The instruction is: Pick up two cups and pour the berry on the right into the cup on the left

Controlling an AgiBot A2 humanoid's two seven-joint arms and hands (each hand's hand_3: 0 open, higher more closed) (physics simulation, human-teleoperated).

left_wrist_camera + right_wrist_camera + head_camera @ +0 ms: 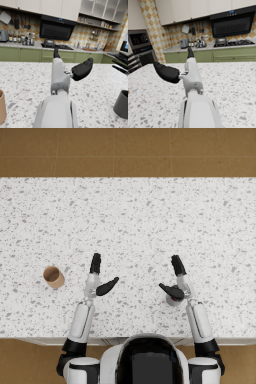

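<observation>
A tan cup (53,277) stands on the speckled counter (130,218) at the left; its edge shows in the left wrist view as the tan cup (2,107). A dark grey cup (173,301) stands right of centre, partly hidden under my right hand (176,278); the left wrist view shows this grey cup (122,104). No berry can be seen. My left hand (98,278) is open, a hand's width to the right of the tan cup. My right hand is open above the grey cup, thumb spread toward the middle. Both hands hold nothing.
The white speckled counter ends at a near edge (125,338) by my arms and a far edge (125,177) beyond which is brown floor. Kitchen cabinets and a stove (53,46) stand behind in the wrist views.
</observation>
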